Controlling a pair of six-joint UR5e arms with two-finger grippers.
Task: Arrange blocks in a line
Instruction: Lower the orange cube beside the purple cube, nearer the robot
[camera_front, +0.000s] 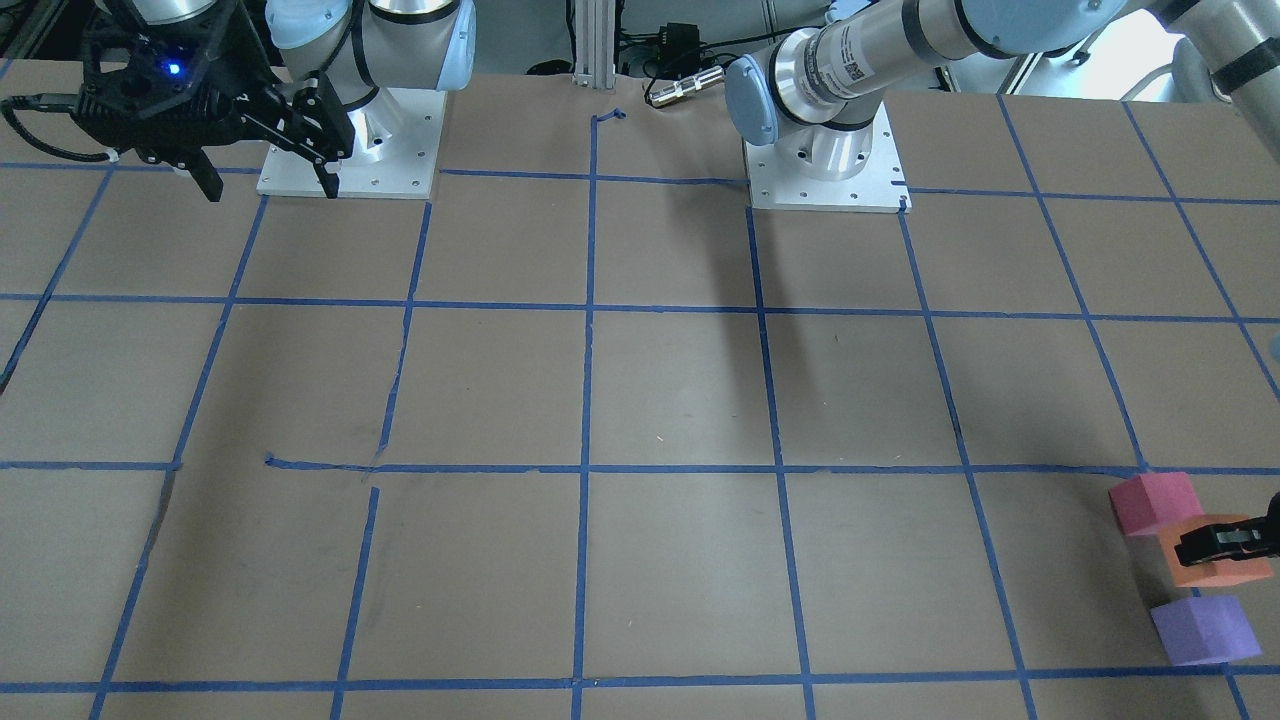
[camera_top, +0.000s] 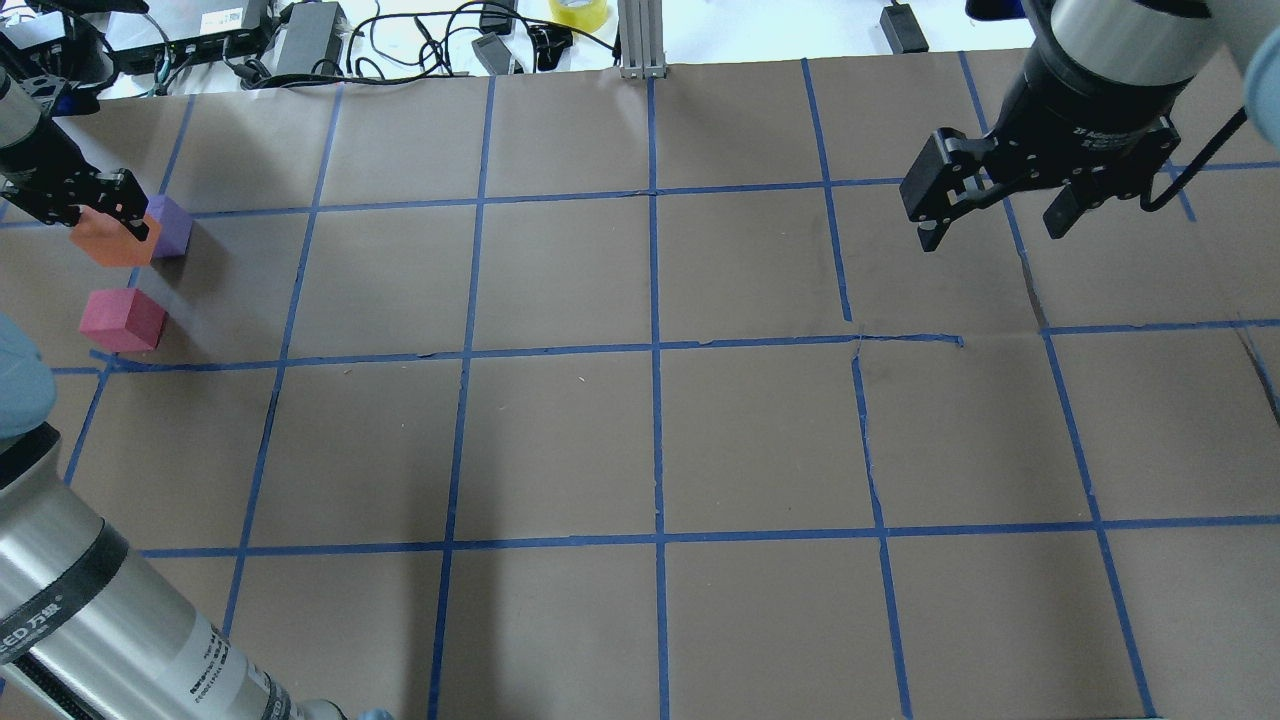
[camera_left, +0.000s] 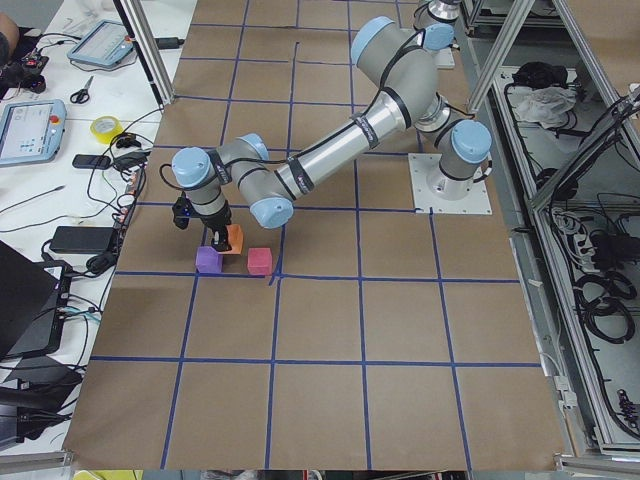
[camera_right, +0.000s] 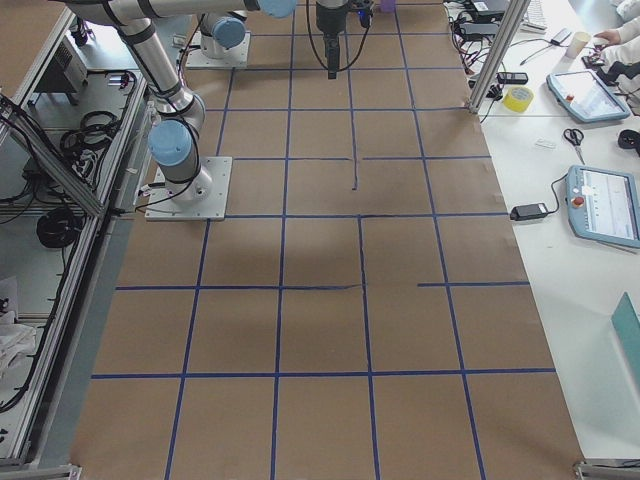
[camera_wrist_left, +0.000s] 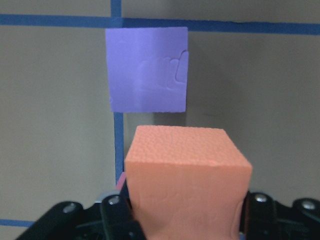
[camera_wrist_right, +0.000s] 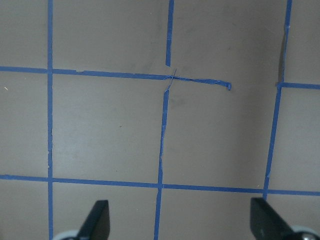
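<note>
- Table (camera_top: 560, 440): matte brown paper with a grid of blue tape. All three blocks sit near its edge on the robot's left, well apart from the right arm.
- Right gripper (camera_top: 995, 228): fingers spread wide with nothing between them, hovering over bare paper. It has no part in the coming move.
- Left gripper (camera_top: 100, 215): the nearer tool, pinching the orange block (camera_wrist_left: 187, 175) by two opposite side faces.
- Orange block: foam cube with a finely pebbled top and square edges. It looks lifted, but I cannot tell whether it touches the paper.
- Purple block (camera_wrist_left: 147, 70): flat on the paper at 12 o'clock from the orange one in the left wrist view, apart from it. The top is smooth foam with faint pressed marks.
- Pinkish red block (camera_top: 122, 320): at 6 o'clock from the orange one in the overhead view, apart from it. It is matte like the others.
- Judgement: the purple–red axis runs 12 to 6 in the wrist view. The orange cube sits slightly toward 3 o'clock, so it needs a small sideways correction before being set down.
</note>
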